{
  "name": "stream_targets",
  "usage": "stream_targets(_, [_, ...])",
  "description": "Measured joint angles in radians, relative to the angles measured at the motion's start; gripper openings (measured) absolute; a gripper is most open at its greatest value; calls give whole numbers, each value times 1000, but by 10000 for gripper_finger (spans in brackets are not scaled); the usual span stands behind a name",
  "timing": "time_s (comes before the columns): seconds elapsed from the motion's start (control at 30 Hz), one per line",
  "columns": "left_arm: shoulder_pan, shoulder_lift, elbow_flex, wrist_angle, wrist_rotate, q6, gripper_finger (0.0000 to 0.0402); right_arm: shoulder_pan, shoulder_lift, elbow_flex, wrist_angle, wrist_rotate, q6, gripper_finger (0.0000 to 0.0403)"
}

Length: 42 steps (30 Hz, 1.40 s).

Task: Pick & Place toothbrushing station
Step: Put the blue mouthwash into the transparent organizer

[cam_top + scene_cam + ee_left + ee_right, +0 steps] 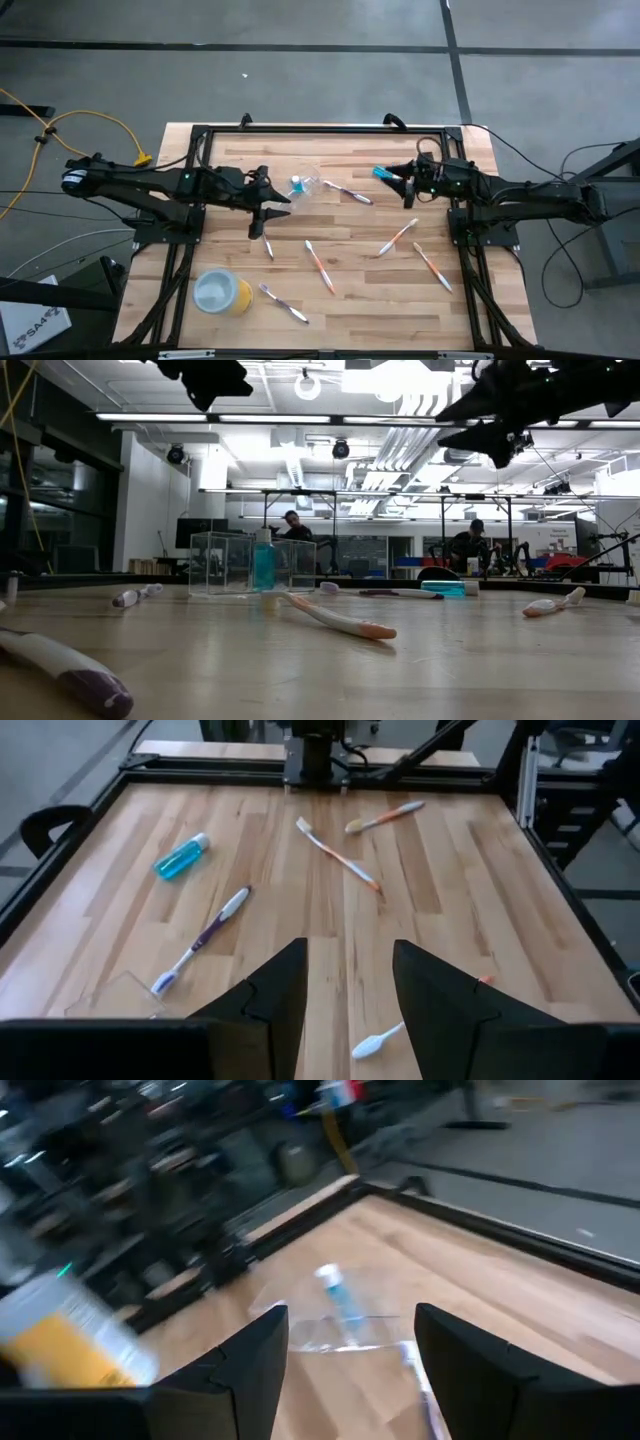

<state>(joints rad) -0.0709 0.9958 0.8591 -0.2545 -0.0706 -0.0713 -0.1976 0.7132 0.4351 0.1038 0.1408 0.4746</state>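
Six toothbrushes (321, 268) lie scattered from the table's centre toward five o'clock. One clear cup (306, 184) holding a blue tube (298, 186) sits near centre, between the raised left gripper (268, 205) and right gripper (408, 187), both fingers spread and empty. A second tube (385, 175) lies beside the right gripper, a yellow cup (222, 292) at seven o'clock.

Blurred blue tube (338, 1295) apparently stands in clear cup (330, 1330).

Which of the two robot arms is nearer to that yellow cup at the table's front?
Left. The left gripper hangs above the table just beyond the yellow cup; the right gripper is across the table, far off.
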Motion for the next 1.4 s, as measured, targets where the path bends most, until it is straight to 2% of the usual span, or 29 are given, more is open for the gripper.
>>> stream_targets(0.13, [-7, 0, -1, -2, -46, 3, 143, -13, 12, 0, -52, 29, 46, 210])
stream_targets(0.47, [-34, 0, -13, -13, -66, 21, 143, -108, 13, 0, -320, -79, 108, 210])
stream_targets(0.6, [-37, 0, -28, -12, -66, 14, 143, -152, 21, 0, -357, -113, 102, 210])
stream_targets(0.9, [-37, 0, -32, -11, -66, 12, 143, -181, 100, 12, -213, -238, -164, 210])
stream_targets(1.0, [-37, 0, -32, -11, -66, 10, 143, -184, 161, 86, -326, -228, -213, 210])
stream_targets(1.23, [-37, 0, -32, -12, -66, 10, 143, -184, 349, 305, -571, -123, -299, 210])
stream_targets(1.4, [-37, 0, -32, -15, -66, 4, 143, -184, 435, 348, -664, -40, -323, 210])
